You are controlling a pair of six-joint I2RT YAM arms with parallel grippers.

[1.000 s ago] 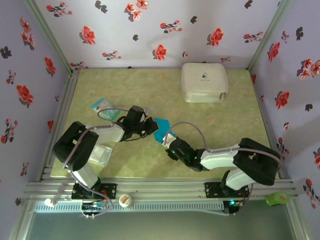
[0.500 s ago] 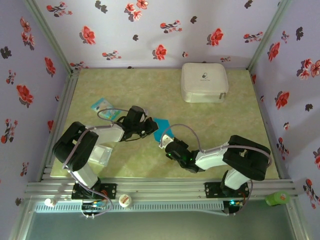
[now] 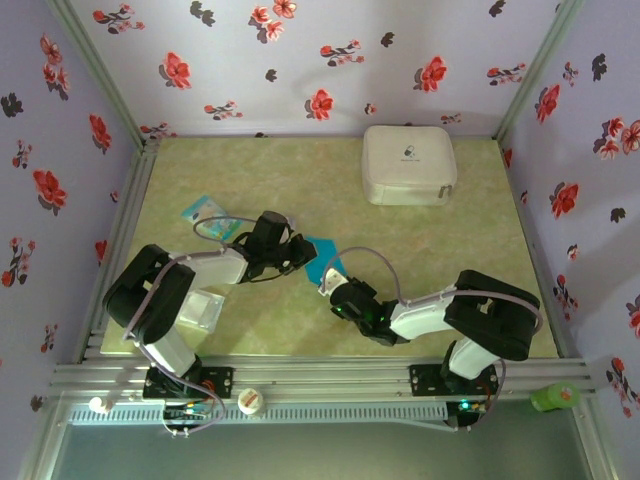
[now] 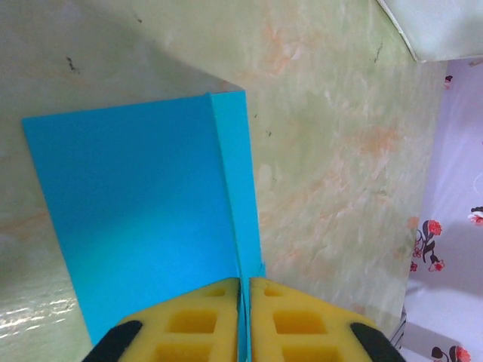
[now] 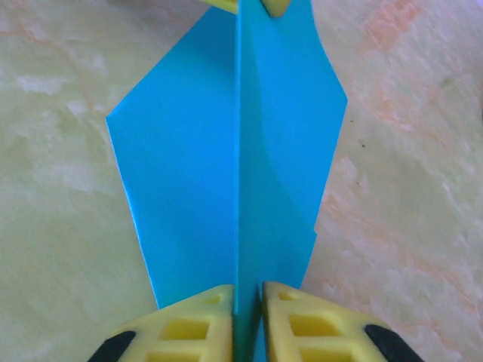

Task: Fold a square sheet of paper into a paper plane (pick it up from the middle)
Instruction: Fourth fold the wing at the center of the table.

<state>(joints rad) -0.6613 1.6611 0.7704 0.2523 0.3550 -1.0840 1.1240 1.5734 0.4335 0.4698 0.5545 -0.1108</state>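
Observation:
The square sheet of paper [image 3: 323,259] is teal-blue and folded into a pointed shape with a raised centre crease, mid-table between the two arms. My left gripper [image 3: 301,257] grips it from the left. In the left wrist view the yellow pads [image 4: 204,317] of the left gripper [image 4: 245,283] are pressed together on the paper's [image 4: 136,204] upright ridge. My right gripper [image 3: 329,284] comes from below. In the right wrist view, the right gripper [image 5: 247,288] has its pads [image 5: 196,324] part open around the centre crease of the paper [image 5: 189,173].
A white case [image 3: 408,165] stands at the back right of the table. A small pale-blue packet [image 3: 205,210] lies at the left, and a clear plastic packet [image 3: 200,310] sits near the left arm. Patterned walls surround the table on three sides.
My right gripper slid forward to the paper and narrowed its jaws around the centre crease. The left gripper kept its hold and barely moved.

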